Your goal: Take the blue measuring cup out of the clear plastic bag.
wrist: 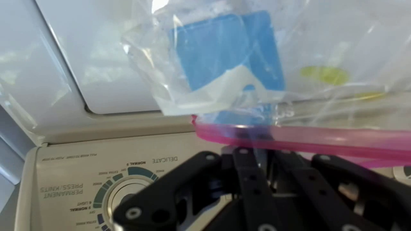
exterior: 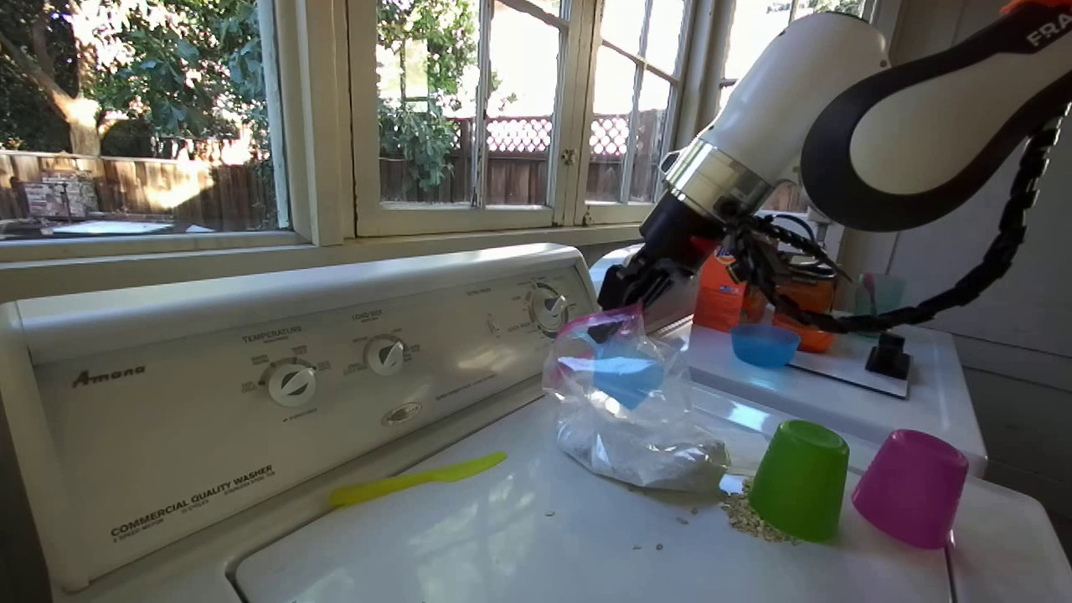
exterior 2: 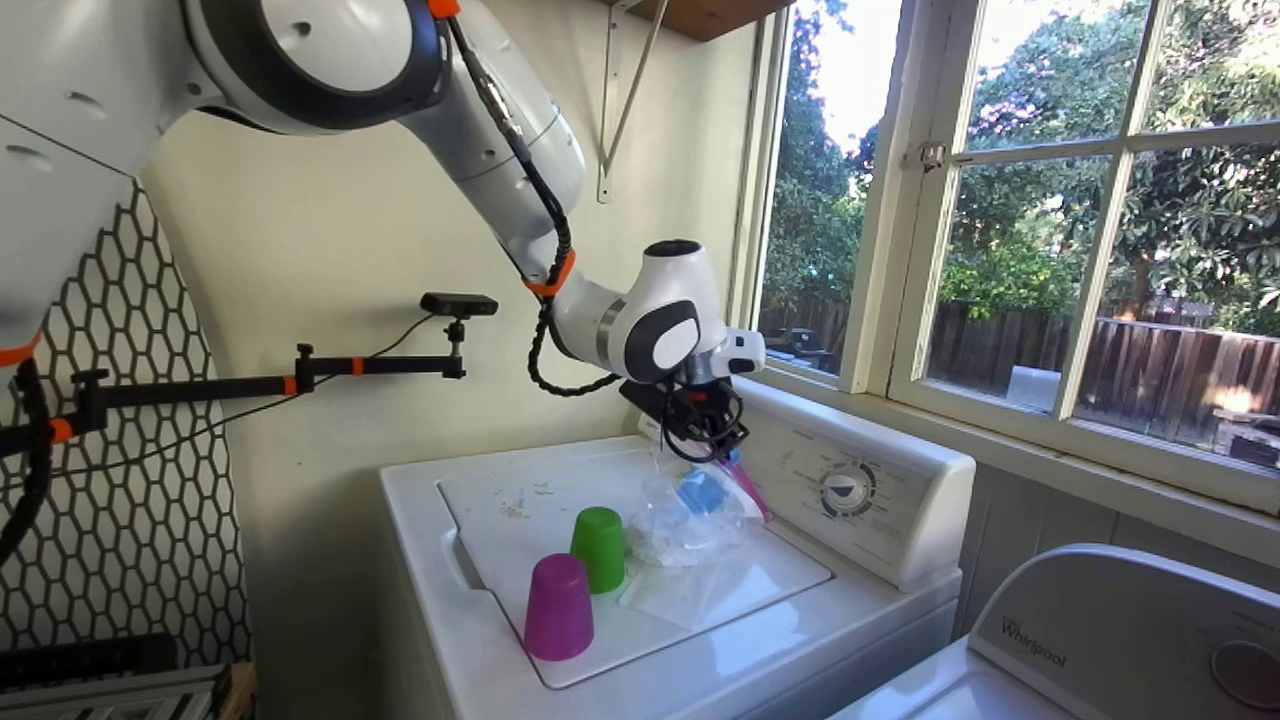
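A blue cup shows at twelve o'clock inside a clear bag. At five, the gripper pinches the cup's handle by the pink rim. A dial sits at seven.

My gripper is black. Cup, blue; bag, clear and pink-rimmed; green tumbler; magenta tumbler; yellow utensil.

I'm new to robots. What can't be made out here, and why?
Blue measuring cup: partly hidden by white patch on clear plastic bag, wrist view.
Green cup: inside hidden by walls, both exterior views.
Whirlpool knob: cut by right edge, in an exterior view.
Orange container: partly behind black cable, in an exterior view.
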Controlling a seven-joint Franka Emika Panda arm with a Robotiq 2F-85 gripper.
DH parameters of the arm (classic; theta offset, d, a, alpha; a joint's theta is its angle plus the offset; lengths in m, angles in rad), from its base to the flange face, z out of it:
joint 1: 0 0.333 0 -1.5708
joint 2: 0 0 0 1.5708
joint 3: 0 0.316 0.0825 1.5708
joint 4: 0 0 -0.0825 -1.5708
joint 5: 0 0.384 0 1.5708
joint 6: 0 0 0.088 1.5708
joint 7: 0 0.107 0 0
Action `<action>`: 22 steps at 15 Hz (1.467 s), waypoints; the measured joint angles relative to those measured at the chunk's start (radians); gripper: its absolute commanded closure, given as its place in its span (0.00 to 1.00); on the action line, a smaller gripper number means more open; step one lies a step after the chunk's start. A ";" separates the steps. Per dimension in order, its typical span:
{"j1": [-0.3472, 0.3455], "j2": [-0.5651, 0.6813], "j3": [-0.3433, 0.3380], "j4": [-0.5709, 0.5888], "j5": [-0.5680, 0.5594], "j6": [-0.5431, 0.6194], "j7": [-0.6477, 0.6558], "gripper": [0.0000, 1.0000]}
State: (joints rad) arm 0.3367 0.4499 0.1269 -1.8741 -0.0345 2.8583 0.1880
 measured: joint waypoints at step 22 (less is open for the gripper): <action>-0.039 -0.031 0.067 -0.046 0.140 0.032 0.059 0.35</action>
State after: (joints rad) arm 0.2976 0.4191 0.1936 -1.9199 0.1052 2.8902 0.2471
